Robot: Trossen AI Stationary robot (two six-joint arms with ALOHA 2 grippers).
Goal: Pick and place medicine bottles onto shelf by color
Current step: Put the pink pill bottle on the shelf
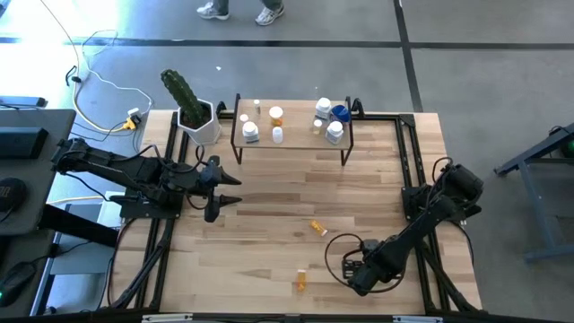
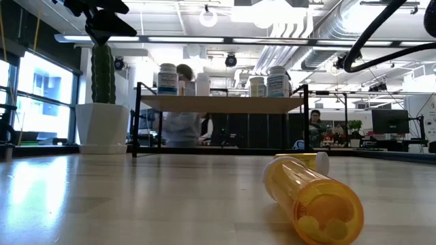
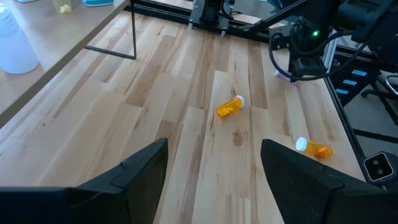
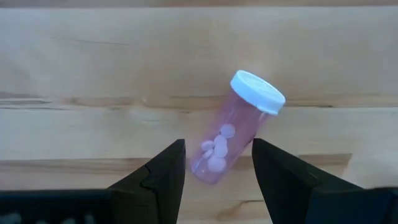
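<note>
Lying on tabletop (image 4: 74, 56), pink pill bottle (image 4: 233, 127) with white cap, bottom end between spread right hand (image 4: 217, 165) fingers, not pinched. Two orange bottles (image 1: 317, 228) (image 1: 301, 281) nearby. Left hand (image 3: 211, 165) spread, idle near shelf (image 1: 291, 139).

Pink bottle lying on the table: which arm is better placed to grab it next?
Right. The right gripper hangs directly over the pink bottle, open fingers straddling its lower end. The left gripper waits, open, near the cactus pot, far from it.
</note>
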